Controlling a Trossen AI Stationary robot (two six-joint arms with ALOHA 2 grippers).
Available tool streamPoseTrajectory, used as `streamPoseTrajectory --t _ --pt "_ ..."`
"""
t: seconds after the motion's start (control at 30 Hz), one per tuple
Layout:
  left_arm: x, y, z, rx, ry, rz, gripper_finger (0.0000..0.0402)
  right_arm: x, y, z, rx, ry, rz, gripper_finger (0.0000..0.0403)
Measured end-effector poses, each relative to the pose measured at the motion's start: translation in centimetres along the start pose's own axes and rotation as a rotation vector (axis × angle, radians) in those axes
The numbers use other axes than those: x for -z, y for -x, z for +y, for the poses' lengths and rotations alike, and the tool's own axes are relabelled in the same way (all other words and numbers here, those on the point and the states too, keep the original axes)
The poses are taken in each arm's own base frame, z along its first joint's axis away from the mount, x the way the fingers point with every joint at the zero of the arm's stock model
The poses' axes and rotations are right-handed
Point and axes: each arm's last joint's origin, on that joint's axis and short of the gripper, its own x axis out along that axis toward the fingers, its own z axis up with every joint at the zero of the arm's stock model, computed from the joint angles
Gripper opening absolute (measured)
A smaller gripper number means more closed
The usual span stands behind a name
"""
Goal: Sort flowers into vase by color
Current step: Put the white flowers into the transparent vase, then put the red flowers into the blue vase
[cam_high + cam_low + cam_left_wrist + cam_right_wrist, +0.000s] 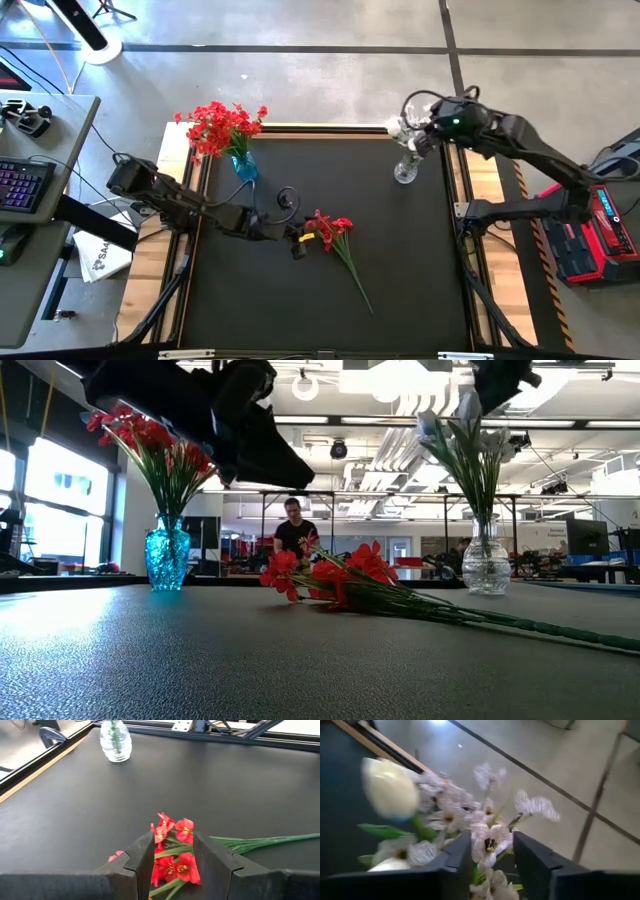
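The left arm stretches low across the black table [400, 260] from its left edge, its forearm nearly level, and the left gripper [303, 240] sits at the blossom end of a red flower sprig [331, 231] lying flat near the table's middle. In the left wrist view its two dark fingers [143, 857] stand parted on either side of the red blossoms [172, 862], open around them and not pressed shut, while the green stem [352, 270] trails away over the table. The right arm reaches in from the right, elbow raised, with the right gripper [420, 135] above the clear glass vase [405, 172] at the far right of the table; its fingers [457, 857] are spread around the white flowers [487, 842] standing in that vase. More red flowers [218, 126] fill the blue vase [245, 166] at the far left
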Motion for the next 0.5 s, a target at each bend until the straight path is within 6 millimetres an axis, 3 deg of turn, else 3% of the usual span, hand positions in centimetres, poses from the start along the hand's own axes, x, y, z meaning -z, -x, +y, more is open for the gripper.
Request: streamPoseTrajectory --t 0.13,0.27,0.37,0.5 --pt "0.1 0.3 -0.7 0.022 -0.011 -0.001 0.0124 -0.6 2.5 -0.4 -0.120 -0.021 -0.066 0.0174" --pt "0.3 0.8 -1.4 0.047 -0.029 -0.002 0.0124 -0.7 4.9 0.6 -0.333 -0.030 -0.161 0.0200" --pt "0.3 1.6 -2.2 0.078 -0.073 0.001 0.0124 0.4 5.7 3.0 -0.517 0.022 -0.170 0.0199" --pt "0.9 3.2 -3.2 0.118 -0.136 0.054 0.0124 4.0 5.3 7.6 -0.662 0.132 -0.123 0.0191"
